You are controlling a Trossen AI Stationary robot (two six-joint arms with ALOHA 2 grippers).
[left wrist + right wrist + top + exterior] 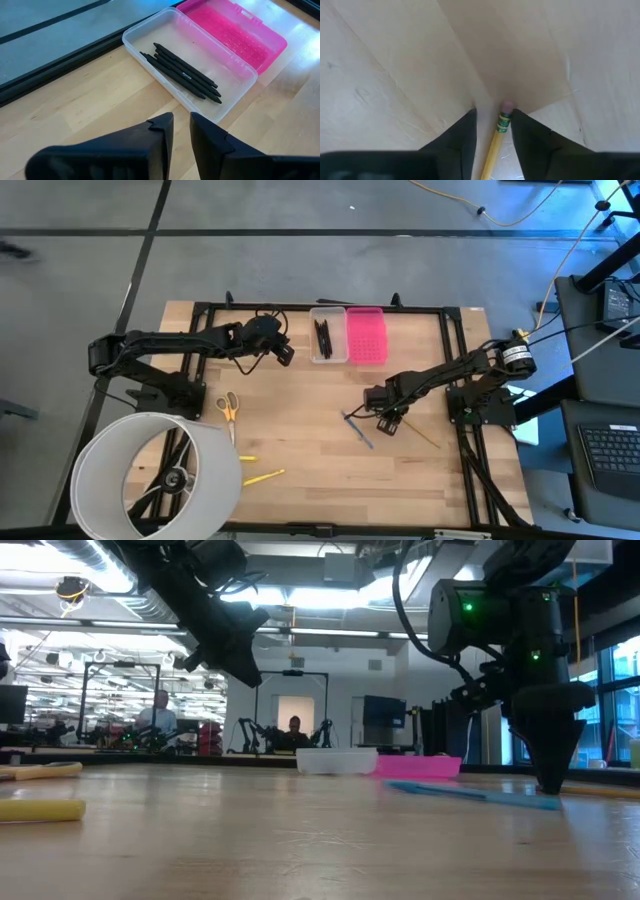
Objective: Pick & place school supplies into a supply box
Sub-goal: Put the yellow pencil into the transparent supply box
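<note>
Right pincer [492,127] points down, straddling the pencil [499,136].

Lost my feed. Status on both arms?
Right gripper down at table, fingers astride pencil, not clamped. Left gripper empty, near box. Black pens boxed. Nothing blocking.

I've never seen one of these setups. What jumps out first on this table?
Probably the bright pink lid lying open beside the clear supply box at the table's far edge, with black pens inside. Next, the big white hoop at the near left corner. The right gripper straddles a yellow pencil on the wood.
</note>
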